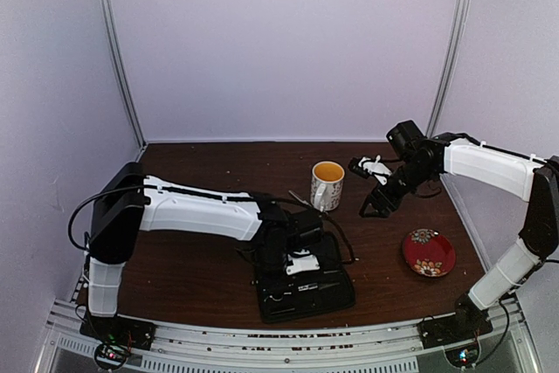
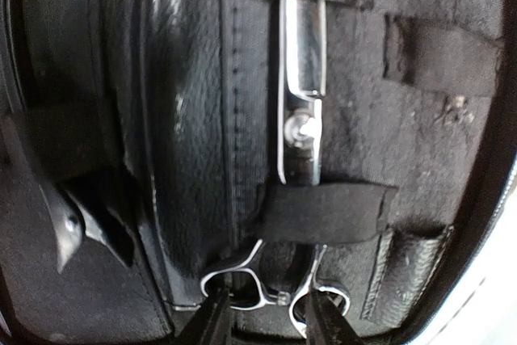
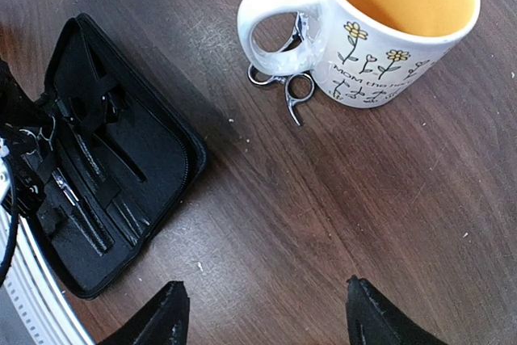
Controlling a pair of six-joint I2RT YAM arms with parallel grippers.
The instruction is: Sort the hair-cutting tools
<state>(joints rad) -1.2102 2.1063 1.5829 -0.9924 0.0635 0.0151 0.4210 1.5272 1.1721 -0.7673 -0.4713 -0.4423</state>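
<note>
- Top external view is showing the left gripper (image 1: pixel 303 266) hanging low over the open black case (image 1: pixel 336 290), which is lying on the bench (image 1: pixel 201 259) near its front edge.
- In the left wrist view, one pair of scissors (image 2: pixel 299 119) is sitting inside the case. Its blade tips are tucking under a flap at the top, and an elastic strap (image 2: pixel 323 212) is crossing it just above the ring handles.
- The left gripper's fingertips (image 2: pixel 212 321) are standing narrowly apart, one at the outer side of each ring handle. Whether they are actually pinching the rings is not something I can tell.
- The right gripper (image 3: pixel 271 313) is hovering over bare bench with its jaws spread wide, holding nothing.
- The second pair of scissors (image 3: pixel 283 78) is lying flat on the bench, right up against the white mug (image 3: pixel 380 70). Its ring handles are showing below and through the loop of the mug's handle.
- The mug is standing upright beyond the case, between it and the right gripper.
- The red floral plate (image 1: pixel 428 252) is sitting on the bench to the right, apart from both mug and case.
</note>
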